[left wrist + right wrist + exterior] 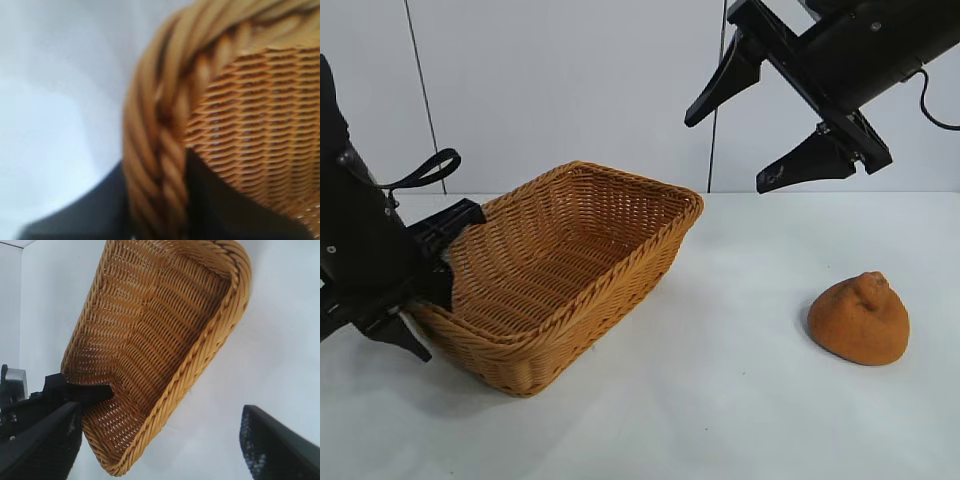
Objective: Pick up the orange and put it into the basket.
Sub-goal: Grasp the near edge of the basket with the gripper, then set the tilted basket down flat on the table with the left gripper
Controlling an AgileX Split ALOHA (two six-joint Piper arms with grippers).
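White surface point(720, 400), pale wall behind.

Basket point(570, 270) sits left of centre in the exterior view, long axis running back and to the right. The end nearest the left arm looks slightly raised, the basket tilted; its inside holds nothing visible.

Left gripper point(438, 268) is low at the basket's left end. Its fingers point(455, 220) straddle the braided rim: one dark finger reaches inside the woven wall, the other lies outside it. The left wrist view shows the rim point(160, 150) running between the two dark fingers, pinched close on both sides. Fingers narrow, clamped on the basket's rim. The right wrist view shows the same finger point(82, 392) lying against the inside of the basket point(160, 340) wall.

Orange point(860, 318) rests on the surface at the right, well apart from the basket, knob up. Nothing touches it.

Right gripper point(760, 135) hangs high at the upper right, above the surface between basket and orange, pointing down and toward the basket. Its fingers point(805, 162) are spread wide, holding nothing.
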